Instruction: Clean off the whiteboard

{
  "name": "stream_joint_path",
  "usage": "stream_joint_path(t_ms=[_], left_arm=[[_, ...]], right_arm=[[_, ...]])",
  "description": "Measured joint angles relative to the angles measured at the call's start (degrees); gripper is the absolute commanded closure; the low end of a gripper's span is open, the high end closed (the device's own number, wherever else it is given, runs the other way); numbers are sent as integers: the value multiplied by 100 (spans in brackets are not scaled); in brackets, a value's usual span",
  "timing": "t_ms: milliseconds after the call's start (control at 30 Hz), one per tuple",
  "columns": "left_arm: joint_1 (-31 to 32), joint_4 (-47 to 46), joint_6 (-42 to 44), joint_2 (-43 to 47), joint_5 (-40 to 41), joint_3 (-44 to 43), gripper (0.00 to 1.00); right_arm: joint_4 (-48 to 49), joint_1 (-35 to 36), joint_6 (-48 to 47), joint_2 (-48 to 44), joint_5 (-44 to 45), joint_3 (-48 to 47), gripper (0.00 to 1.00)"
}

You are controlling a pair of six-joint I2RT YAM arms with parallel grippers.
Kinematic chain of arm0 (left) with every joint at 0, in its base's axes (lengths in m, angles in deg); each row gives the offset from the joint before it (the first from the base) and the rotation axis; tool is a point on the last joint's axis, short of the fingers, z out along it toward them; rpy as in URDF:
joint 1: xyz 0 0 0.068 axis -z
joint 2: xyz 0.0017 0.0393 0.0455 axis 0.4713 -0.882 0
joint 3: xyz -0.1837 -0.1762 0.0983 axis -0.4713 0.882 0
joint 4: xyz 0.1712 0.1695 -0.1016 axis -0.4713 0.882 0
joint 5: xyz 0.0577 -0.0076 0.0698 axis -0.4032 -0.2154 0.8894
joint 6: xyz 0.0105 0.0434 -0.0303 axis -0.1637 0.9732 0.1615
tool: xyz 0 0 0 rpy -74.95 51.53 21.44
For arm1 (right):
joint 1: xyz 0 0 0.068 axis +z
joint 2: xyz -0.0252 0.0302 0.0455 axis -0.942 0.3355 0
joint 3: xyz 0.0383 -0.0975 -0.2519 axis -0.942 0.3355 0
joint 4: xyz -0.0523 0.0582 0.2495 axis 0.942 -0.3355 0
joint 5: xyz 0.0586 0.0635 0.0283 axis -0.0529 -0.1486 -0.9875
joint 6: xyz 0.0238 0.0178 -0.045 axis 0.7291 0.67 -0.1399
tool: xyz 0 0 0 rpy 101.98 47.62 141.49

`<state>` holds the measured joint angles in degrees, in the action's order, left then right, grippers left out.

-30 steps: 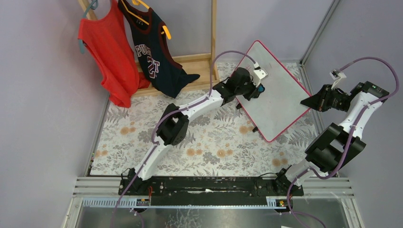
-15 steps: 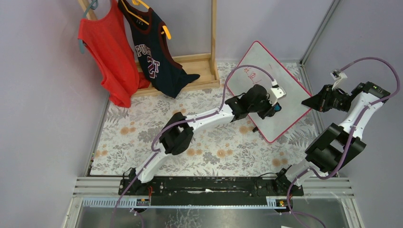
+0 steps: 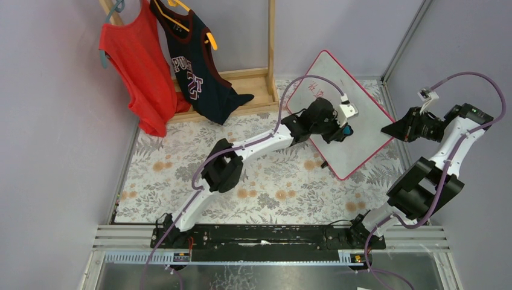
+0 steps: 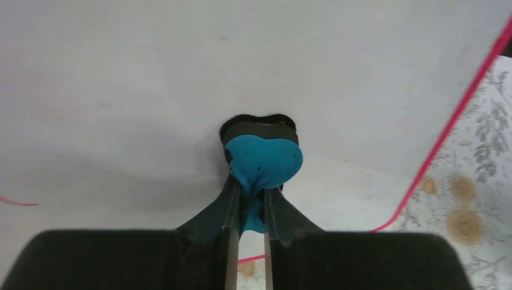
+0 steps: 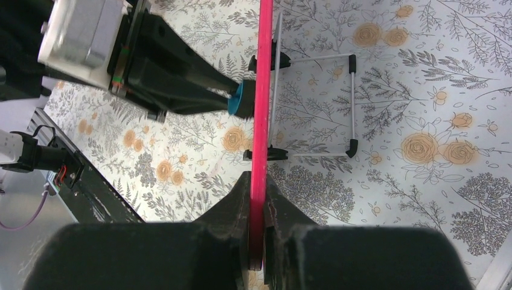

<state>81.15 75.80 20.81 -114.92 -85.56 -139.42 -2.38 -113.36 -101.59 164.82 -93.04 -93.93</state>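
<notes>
The whiteboard (image 3: 362, 130) stands tilted on its wire feet at the back right, with a pink-red frame and faint red marks near its upper left (image 3: 314, 89). My left gripper (image 3: 345, 131) is shut on the small blue eraser (image 4: 264, 160) and presses it flat against the board's white face (image 4: 151, 90). A short red mark (image 4: 15, 201) shows at the left edge of the left wrist view. My right gripper (image 3: 387, 128) is shut on the board's right frame edge (image 5: 262, 121). The eraser also shows touching the board in the right wrist view (image 5: 241, 99).
A wooden clothes rack (image 3: 270, 42) with a red top (image 3: 136, 66) and a dark jersey (image 3: 196, 66) stands at the back left. The floral tablecloth (image 3: 265, 175) covers the table. The board's wire stand (image 5: 314, 106) rests on the cloth behind it.
My left gripper swept the eraser down and right across the board, then came back up a little. Red marks at the board's upper left came into view. The right gripper has stayed put.
</notes>
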Motion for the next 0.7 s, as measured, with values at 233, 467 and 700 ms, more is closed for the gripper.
stream_joint_path(t_ms=[233,467,700], left_arm=[[-573,9,151,-42,-24,-184,100],[-1178,-33,166,-52,118,-216,100],[-1231,-33,291,-52,164,-225,100]], right_arm=[[-46,13,-57,-37,-11,22,100],[-136,44,-302,-105,20,22,100],[-138,48,-382,-114,79,22,100]])
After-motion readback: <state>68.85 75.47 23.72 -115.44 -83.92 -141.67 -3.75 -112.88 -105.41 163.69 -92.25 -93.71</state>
